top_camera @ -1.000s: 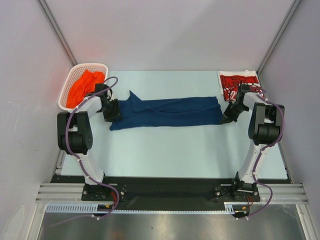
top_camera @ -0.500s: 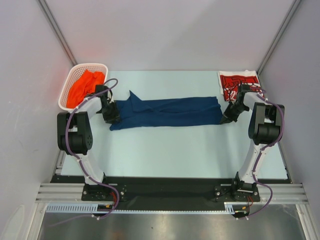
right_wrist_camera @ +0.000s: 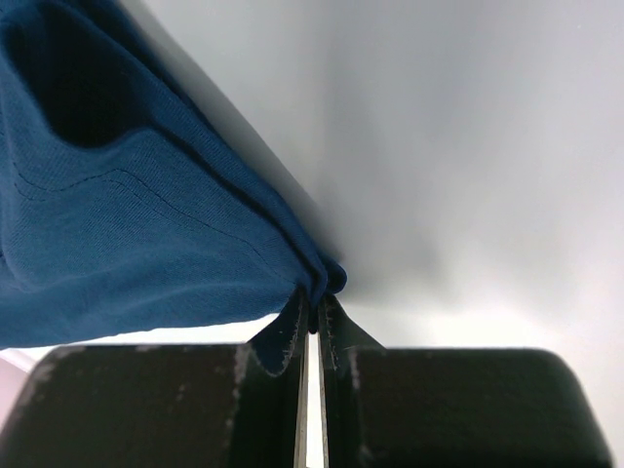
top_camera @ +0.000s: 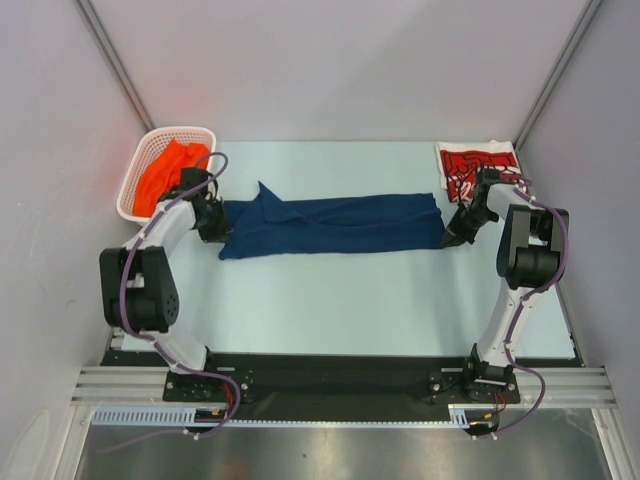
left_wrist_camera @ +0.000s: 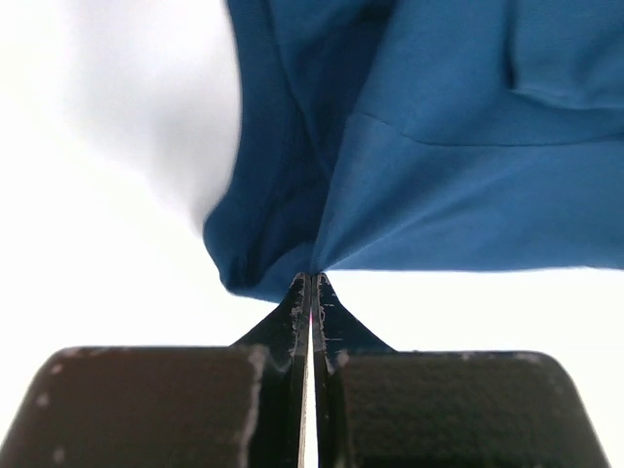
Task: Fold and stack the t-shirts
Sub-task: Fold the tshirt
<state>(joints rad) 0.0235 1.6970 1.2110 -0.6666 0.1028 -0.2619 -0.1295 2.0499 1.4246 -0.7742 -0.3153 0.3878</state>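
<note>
L gripper (left_wrist_camera: 310,280) has since clamped navy tee (left_wrist_camera: 458,195).

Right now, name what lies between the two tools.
The navy t-shirt, spanning the table from the left tool to the right tool, both shut on it; top view.

A stretched-out t-shirt (top_camera: 335,225) lies left to right across the middle of the bench (top_camera: 330,300). The left tool (top_camera: 217,231) meets its left end and the right tool (top_camera: 449,239) its right end. A basket (top_camera: 133,172) stands in the far left corner with a crumpled t-shirt (top_camera: 165,175) in it. A flat t-shirt (top_camera: 468,165) lies in the far right corner, just behind the right tool.
</note>
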